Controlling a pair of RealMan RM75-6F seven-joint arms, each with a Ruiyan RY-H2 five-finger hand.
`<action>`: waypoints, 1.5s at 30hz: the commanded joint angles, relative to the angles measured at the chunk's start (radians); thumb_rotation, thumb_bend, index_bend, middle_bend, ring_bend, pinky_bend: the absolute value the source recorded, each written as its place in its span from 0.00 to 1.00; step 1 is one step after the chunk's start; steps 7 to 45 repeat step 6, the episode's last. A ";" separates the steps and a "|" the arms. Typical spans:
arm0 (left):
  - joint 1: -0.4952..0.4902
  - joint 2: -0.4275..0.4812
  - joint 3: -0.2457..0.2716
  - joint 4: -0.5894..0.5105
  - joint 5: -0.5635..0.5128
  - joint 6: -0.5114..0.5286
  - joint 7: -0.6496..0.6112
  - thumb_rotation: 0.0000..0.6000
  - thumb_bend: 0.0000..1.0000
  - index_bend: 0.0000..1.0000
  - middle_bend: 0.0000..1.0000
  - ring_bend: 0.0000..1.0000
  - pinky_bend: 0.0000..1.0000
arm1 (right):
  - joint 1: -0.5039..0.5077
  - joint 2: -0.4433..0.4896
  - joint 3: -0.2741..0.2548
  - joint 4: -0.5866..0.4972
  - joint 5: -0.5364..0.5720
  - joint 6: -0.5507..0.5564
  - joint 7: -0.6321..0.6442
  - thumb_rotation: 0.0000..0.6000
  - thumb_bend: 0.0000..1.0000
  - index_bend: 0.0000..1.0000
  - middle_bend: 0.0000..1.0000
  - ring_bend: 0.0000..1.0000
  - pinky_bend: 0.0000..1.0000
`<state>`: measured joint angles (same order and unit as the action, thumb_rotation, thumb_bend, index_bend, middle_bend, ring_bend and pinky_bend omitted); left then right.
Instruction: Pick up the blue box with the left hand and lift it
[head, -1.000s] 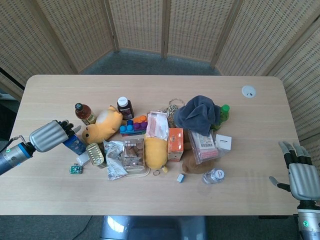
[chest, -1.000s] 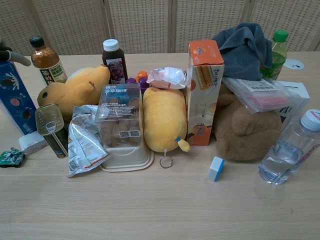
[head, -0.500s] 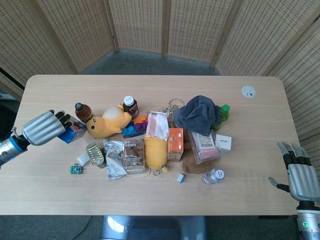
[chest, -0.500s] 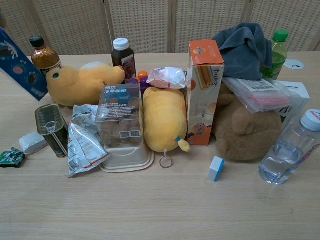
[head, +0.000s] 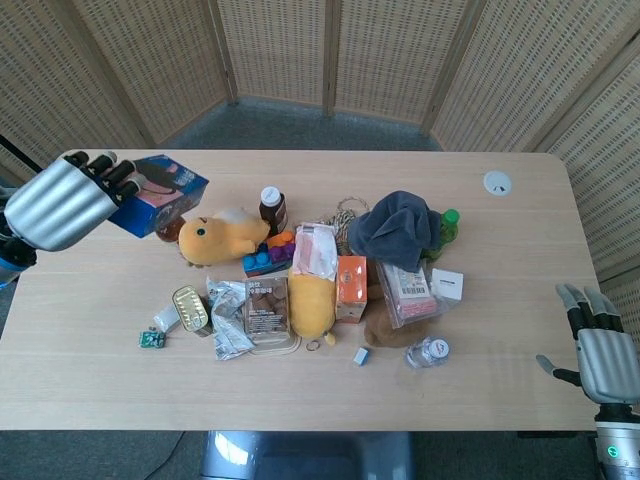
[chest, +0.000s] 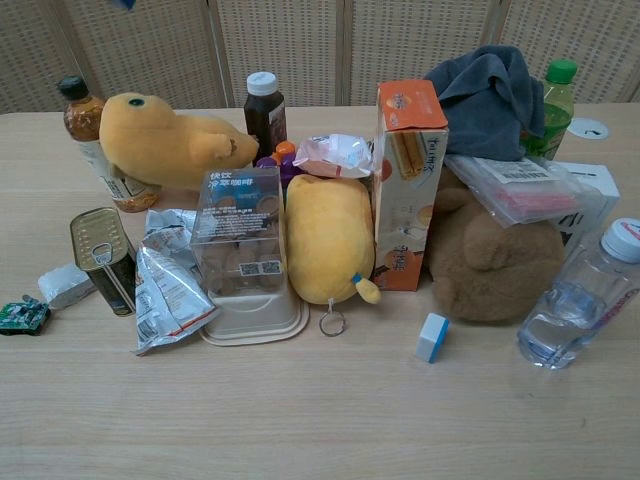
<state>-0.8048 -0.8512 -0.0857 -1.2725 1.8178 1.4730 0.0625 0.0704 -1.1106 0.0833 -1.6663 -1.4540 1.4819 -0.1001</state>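
In the head view my left hand (head: 62, 200) grips the blue box (head: 160, 192) and holds it high above the table's left side, tilted, its pink and blue face showing. Only a blue sliver (chest: 122, 4) of the box shows at the top edge of the chest view. My right hand (head: 603, 350) hangs open off the table's right front corner, holding nothing; the chest view does not show it.
A yellow plush duck (head: 222, 237) and two brown bottles (chest: 265, 105) lie just right of the lifted box. A tin can (head: 190, 309), foil packet, clear snack box (chest: 238, 232), orange carton (chest: 407, 180), grey cloth (head: 396, 228) and water bottle (chest: 580, 300) crowd the middle.
My left hand has risen up and back with the blue box, lifting it off the table. The plush duck and a brown bottle shifted slightly right.
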 joint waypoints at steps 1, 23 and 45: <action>-0.020 0.064 -0.043 -0.069 -0.020 -0.019 0.029 1.00 0.00 0.75 0.96 0.88 0.94 | 0.000 0.001 0.000 -0.001 -0.001 -0.001 0.003 1.00 0.00 0.00 0.00 0.00 0.00; -0.019 0.102 -0.064 -0.114 -0.020 -0.032 0.041 1.00 0.00 0.75 0.96 0.88 0.94 | 0.000 0.004 -0.002 -0.005 -0.004 -0.002 0.005 1.00 0.00 0.00 0.00 0.00 0.00; -0.019 0.102 -0.064 -0.114 -0.020 -0.032 0.041 1.00 0.00 0.75 0.96 0.88 0.94 | 0.000 0.004 -0.002 -0.005 -0.004 -0.002 0.005 1.00 0.00 0.00 0.00 0.00 0.00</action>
